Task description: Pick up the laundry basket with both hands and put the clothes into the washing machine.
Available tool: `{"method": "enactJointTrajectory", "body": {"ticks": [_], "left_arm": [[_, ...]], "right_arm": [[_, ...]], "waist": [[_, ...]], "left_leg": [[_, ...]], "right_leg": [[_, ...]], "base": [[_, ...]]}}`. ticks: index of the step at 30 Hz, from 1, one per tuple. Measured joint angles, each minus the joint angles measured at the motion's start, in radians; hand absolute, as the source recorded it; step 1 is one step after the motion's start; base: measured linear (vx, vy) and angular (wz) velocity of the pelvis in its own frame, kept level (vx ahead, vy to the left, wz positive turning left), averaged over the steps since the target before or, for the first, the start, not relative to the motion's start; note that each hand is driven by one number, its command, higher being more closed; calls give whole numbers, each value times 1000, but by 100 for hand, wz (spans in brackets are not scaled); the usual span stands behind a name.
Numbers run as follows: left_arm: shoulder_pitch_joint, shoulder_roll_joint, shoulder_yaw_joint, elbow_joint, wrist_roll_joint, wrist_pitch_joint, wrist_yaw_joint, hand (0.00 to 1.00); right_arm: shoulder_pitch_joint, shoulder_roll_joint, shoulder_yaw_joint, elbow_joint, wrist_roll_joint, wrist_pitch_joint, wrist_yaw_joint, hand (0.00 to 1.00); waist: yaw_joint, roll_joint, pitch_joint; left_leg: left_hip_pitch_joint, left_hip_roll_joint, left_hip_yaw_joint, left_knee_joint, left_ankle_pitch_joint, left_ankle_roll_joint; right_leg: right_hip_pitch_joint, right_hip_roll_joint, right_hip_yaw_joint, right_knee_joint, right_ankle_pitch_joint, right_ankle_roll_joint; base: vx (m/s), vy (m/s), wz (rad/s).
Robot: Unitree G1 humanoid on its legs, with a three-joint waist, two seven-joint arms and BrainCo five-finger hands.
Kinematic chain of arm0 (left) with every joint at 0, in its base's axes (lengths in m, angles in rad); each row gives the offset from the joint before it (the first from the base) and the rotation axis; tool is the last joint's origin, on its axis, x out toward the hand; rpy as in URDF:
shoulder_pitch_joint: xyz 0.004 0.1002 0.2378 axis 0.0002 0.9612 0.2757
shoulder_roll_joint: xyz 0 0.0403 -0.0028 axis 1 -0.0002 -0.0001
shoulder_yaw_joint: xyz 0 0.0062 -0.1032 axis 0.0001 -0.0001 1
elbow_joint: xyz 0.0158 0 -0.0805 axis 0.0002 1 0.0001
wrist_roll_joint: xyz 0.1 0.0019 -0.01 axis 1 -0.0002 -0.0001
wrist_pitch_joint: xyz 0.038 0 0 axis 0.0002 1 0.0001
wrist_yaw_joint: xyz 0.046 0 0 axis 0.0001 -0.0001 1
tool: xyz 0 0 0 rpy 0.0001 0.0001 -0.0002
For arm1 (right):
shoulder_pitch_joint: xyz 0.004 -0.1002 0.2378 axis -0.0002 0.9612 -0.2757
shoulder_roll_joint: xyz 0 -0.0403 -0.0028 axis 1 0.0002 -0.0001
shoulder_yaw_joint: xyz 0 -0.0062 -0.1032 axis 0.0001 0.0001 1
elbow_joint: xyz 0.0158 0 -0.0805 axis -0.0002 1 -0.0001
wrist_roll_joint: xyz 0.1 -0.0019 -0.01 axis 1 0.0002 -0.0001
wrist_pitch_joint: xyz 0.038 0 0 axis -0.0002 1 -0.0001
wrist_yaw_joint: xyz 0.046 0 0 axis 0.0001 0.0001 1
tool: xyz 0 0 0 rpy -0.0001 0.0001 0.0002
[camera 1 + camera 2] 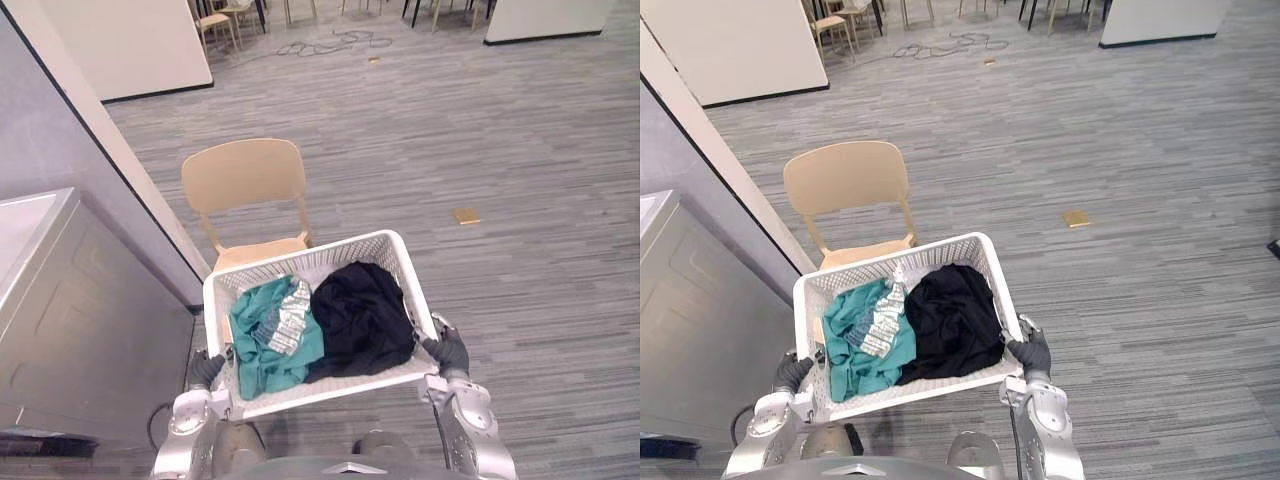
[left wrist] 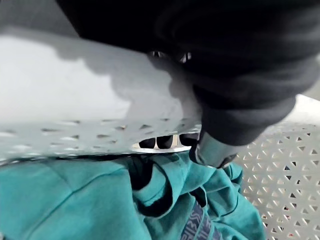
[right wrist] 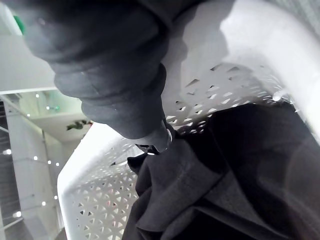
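Holds the laundry basket (image 1: 330, 262) close in front, up off the floor, with both hands. Grips its left side with the left hand (image 1: 207, 368), dark fingertips (image 2: 162, 142) poking through the handle hole. Grips its right side with the right hand (image 1: 448, 350), thumb (image 3: 159, 139) hooked over the edge. Carries all the clothes inside: teal clothes (image 1: 262, 340) on the left with a grey patterned bit (image 1: 290, 318) on top, and black clothes (image 1: 362, 315) on the right, touching the teal ones. So looks like the first part is done: basket picked up, nothing spilled. Not done yet: getting the clothes into the washing machine (image 1: 70, 310), the big pale box near on the left, just beside the basket. Cannot tell from here where its door is or if it is open. Probably needs a turn to the left, then bringing the basket up to the door and putting the clothes in. Just past the basket, a tan chair (image 1: 245, 175) with its seat partly hidden behind the basket's far wall. Farther right on the grey floor (image 1: 520, 140), well apart from everything, a small tan square (image 1: 466, 215). Far back on the left, a white wall (image 1: 130, 45).
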Motion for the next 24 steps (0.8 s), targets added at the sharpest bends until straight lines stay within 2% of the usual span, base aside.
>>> {"method": "enactJointTrajectory", "body": {"ticks": [2, 3, 4, 6, 7, 8, 9, 10, 11, 14, 18, 20, 24], "left_arm": [[-8, 3, 0, 19, -1, -1, 0, 100], [-7, 3, 0, 39, -1, -1, 1, 100], [-2, 2, -1, 48, -3, -1, 1, 100], [26, -2, -19, 67, -6, 4, 1, 100], [23, 7, -18, 77, -6, 5, 1, 100], [8, 29, -16, 85, -6, 12, 3, 100], [-9, 68, -12, 83, -6, 12, 3, 100], [-10, 84, -11, 82, -6, 13, 1, 100], [-10, 104, -4, 81, -7, 14, -2, 100], [-37, 135, 38, 40, -7, 14, -3, 100], [-165, 187, 65, 38, -7, 13, 1, 100], [-274, 210, 69, 81, -12, 13, 14, 100], [-471, 261, 53, 235, -40, 12, 15, 100]], "right_arm": [[-20, -5, 4, 40, 0, 2, -3, 100], [-28, -18, 11, 67, -1, 3, -3, 100], [-34, -29, 19, 80, -1, 3, -3, 100], [-37, -60, 31, 116, -11, 26, -1, 100], [-40, -51, 31, 129, -23, 29, -1, 100], [-48, -28, 23, 133, -42, 32, -3, 100], [-62, 2, 27, 133, -55, 43, -3, 100], [-73, 13, 30, 134, -71, 48, -2, 100], [-96, 23, 42, 140, -84, 55, -1, 100], [-193, 20, 75, 188, -94, 60, 3, 100], [-362, -8, 103, 255, -101, 59, 3, 100], [-500, -46, 131, 323, -100, 60, -4, 100], [-681, -76, 163, 433, -95, 68, -22, 100]], "waist": [[-7, -7, 1], [-9, -4, -5], [-9, 1, -8], [-13, 57, -43], [-20, 52, -52], [-27, 15, -48], [-22, -30, -48], [-18, -42, -48], [-8, -46, -45], [16, -42, -37], [26, -20, -4], [31, -13, 56], [25, -11, 131]], "left_leg": [[10, -15, -59, -259, 28, -4], [25, -25, -97, -357, 59, -25], [30, -29, -106, -390, 87, -45], [58, -42, -89, -502, 255, -78], [73, -51, -83, -514, 212, -123], [92, -100, -83, -548, 174, -145], [98, -146, -71, -576, 172, -142], [103, -158, -62, -587, 169, -137], [114, -175, -47, -592, 157, -117], [118, -211, -22, -593, 138, -91], [30, -220, -23, -587, 136, -88], [-22, -215, -23, -573, 151, -85], [-107, -187, -23, -573, 189, -83]], "right_leg": [[-5, -39, 27, 17, -19, 43], [-24, -62, 53, 44, -39, 75], [-34, -72, 69, 54, -49, 92], [-48, -70, 108, 71, -70, 165], [-45, -82, 109, 71, -75, 183], [-41, -125, 110, 68, -70, 212], [-41, -162, 129, 33, -41, 230], [-34, -171, 138, 3, -17, 233], [-10, -182, 139, -56, 38, 241], [3, -213, 144, -123, 114, 253], [-63, -222, 143, -153, 122, 269], [-99, -216, 150, -173, 131, 294], [-192, -185, 169, -166, 152, 300]], "base": [[362, 234, -25], [304, 229, -27], [292, 371, -45], [302, 496, -37], [275, 543, 11], [204, 462, 28], [235, 521, 17], [139, 315, -9], [101, 211, -16], [46, 201, -15], [-103, 53, 2], [-186, -12, -5], [-173, -14, -4]]}}
